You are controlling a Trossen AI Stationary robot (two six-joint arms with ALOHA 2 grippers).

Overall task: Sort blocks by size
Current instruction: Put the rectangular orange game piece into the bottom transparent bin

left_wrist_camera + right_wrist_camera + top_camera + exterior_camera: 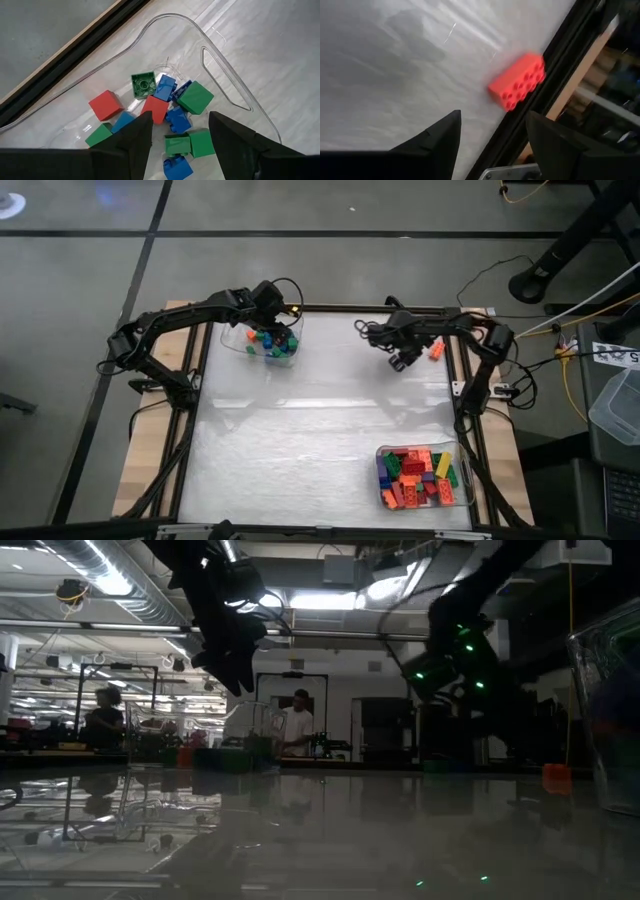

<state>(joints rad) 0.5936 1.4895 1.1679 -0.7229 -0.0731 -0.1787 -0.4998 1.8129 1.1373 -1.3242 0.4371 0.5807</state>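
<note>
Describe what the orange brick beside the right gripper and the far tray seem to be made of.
Orange brick: looks like hard moulded plastic with a slight sheen, judging by its crisp edges and hollow round sockets. Far tray: apparently clear rigid plastic, glossy; the table shows through its wall and its rim catches highlights.

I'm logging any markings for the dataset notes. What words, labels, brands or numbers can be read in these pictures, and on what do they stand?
White paper label at the table's right edge, high view: dark print, too small to read.
Small plastic studded toy bricks, clear plastic tray: no readable text.
</note>
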